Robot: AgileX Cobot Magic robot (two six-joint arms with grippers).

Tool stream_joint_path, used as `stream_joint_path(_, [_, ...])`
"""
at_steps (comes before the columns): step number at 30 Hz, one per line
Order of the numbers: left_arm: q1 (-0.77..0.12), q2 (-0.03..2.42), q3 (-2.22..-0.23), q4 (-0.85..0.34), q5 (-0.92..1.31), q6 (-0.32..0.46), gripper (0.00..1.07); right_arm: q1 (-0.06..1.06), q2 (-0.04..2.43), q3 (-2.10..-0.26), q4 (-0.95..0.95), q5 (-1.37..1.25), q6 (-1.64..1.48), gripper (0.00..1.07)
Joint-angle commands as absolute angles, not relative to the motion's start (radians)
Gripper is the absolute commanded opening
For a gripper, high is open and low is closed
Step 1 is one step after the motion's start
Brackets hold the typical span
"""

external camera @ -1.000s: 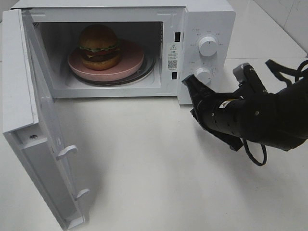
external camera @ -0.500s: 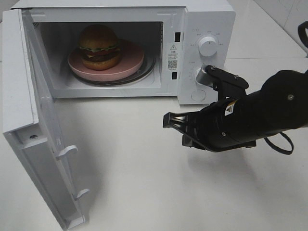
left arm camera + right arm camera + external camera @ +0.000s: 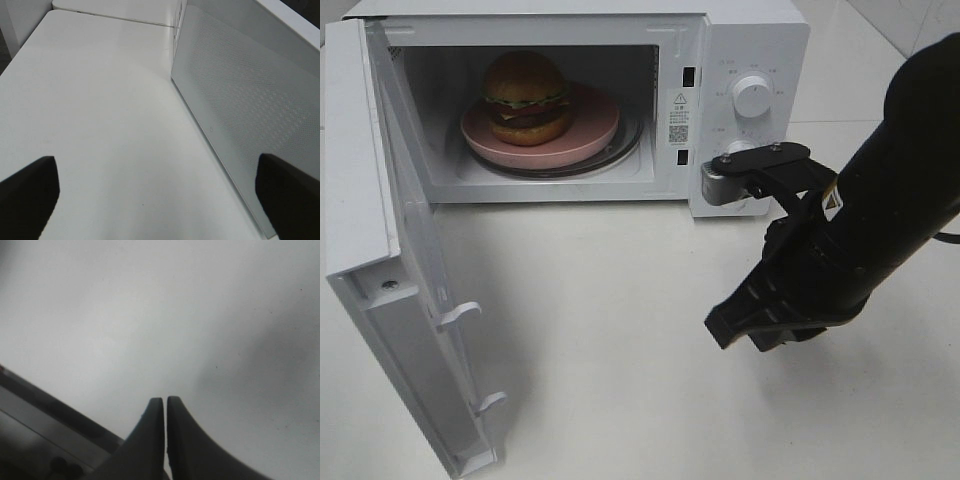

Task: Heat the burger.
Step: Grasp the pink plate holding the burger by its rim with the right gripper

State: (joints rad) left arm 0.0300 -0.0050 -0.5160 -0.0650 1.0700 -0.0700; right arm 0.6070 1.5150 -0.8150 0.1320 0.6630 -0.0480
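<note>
A broad stretch of white table (image 3: 620,390) lies open between the microwave (image 3: 760,50) at 12 o'clock, its door (image 3: 410,330) standing wide toward 8 o'clock, and the right arm (image 3: 880,220) slanting in from 3 o'clock. Inside the cavity the burger (image 3: 526,97) sits on a pink plate (image 3: 595,130). The right claw (image 3: 720,328), pressed together, tilts down toward 7 o'clock, while the left claw (image 3: 155,160) is spread wide over the table.

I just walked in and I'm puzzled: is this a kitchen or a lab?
Likely a lab bench staged as a kitchen: a white microwave stands open on a plain white table, a burger on a pink plate sits inside, and a black robot arm reaches in front of it.
</note>
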Motion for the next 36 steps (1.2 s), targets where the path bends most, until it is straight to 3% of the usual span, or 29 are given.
stream_joint_path(1, [0.034, -0.023, -0.517, -0.073, 1.066, -0.066, 1.00, 0.605, 1.509, -0.848, 0.106, 0.780, -0.261, 0.06])
stream_joint_path(19, [0.034, -0.023, -0.517, -0.073, 1.066, -0.066, 1.00, 0.608, 1.507, -0.919, 0.021, 0.765, -1.266, 0.08])
stream_joint_path(31, [0.034, -0.023, -0.517, -0.073, 1.066, -0.066, 1.00, 0.608, 1.507, -0.919, -0.127, 0.660, -1.314, 0.13])
stream_joint_path(36, [0.034, -0.023, -0.517, -0.073, 1.066, -0.066, 1.00, 0.608, 1.504, -0.919, -0.127, 0.582, -1.313, 0.25])
